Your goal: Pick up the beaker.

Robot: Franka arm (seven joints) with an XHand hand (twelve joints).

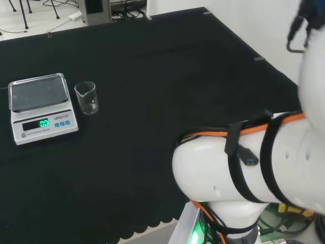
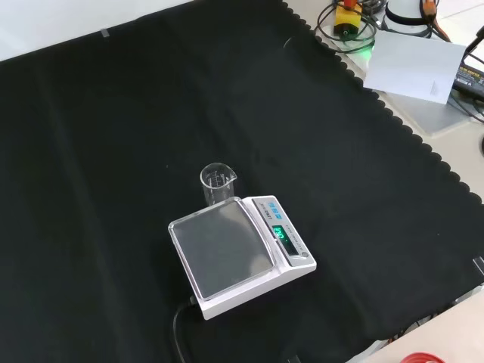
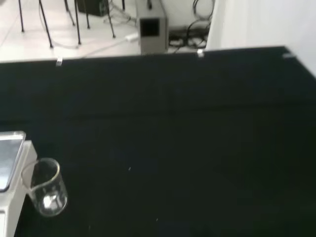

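While the hand's state cannot be told from these views, the task looks unstarted; the glass beaker [image 1: 87,97] stands upright and seemingly empty on the black cloth [image 1: 152,66], just beside the electronic scale [image 1: 40,108], on its right in the head view; reach, grasp and lift all remain.

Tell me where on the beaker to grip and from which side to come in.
Grip the beaker around its clear side wall, below the rim. It stands upright, open end up, right beside the scale, so I would approach from the side away from the scale: from the right in the head view, where the black cloth lies bare.
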